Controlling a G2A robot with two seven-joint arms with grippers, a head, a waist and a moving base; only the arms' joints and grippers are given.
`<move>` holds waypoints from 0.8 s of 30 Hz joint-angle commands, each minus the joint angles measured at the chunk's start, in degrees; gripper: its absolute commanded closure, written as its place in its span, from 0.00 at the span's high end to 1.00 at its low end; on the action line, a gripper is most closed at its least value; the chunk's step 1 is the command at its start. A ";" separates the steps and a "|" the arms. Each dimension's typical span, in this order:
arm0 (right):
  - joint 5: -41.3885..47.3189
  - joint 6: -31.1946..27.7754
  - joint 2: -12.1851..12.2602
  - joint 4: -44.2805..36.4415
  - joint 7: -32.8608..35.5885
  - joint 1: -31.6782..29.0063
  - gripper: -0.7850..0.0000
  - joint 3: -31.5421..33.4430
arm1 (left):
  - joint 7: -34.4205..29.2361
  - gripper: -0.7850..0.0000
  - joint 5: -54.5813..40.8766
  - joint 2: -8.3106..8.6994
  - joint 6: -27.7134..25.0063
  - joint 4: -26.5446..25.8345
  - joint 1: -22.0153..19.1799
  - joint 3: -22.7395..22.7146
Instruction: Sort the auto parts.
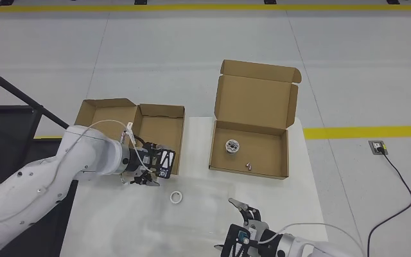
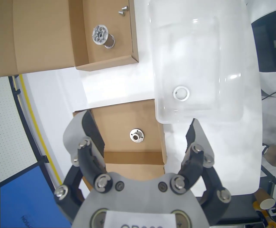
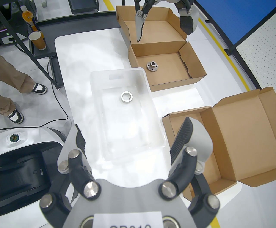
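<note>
A: Where does the metal ring [image 3: 126, 96] lie?
B: Flat in the clear tray [image 3: 117, 71], toward the end next to the left box [image 3: 172, 83].
A: And the two grippers?
B: The left gripper [image 2: 141, 127] hangs above the left box, jaws spread, nothing between them. A flanged hub [image 2: 136, 135] sits on that box's floor. The right gripper [image 3: 131, 126] is over the tray's opposite end, likewise spread and empty.
A: The right box [image 1: 266, 151]?
B: It holds a spool-shaped part [image 2: 101, 36] and two small pieces [image 2: 123, 10], perhaps bolts.
</note>
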 commanded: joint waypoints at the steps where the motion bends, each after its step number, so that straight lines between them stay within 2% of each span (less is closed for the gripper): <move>1: 0.00 0.00 0.00 0.00 0.00 0.00 1.00 0.00 | 0.09 1.00 0.04 -0.02 0.00 -0.36 0.25 0.17; 3: 0.00 0.00 0.00 0.00 0.00 0.00 1.00 0.00 | 0.99 1.00 0.87 -0.03 0.00 -3.21 1.23 0.78; 6: 0.00 0.00 0.00 0.00 0.00 0.00 1.00 0.00 | -1.10 1.00 4.29 0.42 0.00 -8.19 1.99 2.51; 12: 0.00 0.00 0.00 0.00 0.00 0.00 1.00 0.00 | -5.60 1.00 5.15 1.41 0.00 -15.72 1.70 7.16; 16: 0.00 0.00 0.00 0.00 0.00 0.00 1.00 0.00 | -9.84 1.00 4.59 1.24 0.00 -15.92 -0.04 12.36; 19: 0.00 0.00 0.00 0.00 0.00 0.00 1.00 0.00 | -11.66 1.00 2.87 0.36 0.00 -15.44 -1.52 15.96; 21: 0.00 0.00 0.00 0.00 0.00 0.00 1.00 0.00 | -12.99 0.95 2.60 -0.46 0.00 -14.63 -0.88 15.96; 24: 0.00 0.00 0.00 0.00 0.00 0.00 1.00 0.00 | -18.26 0.91 3.58 -2.15 0.00 -12.93 1.36 15.96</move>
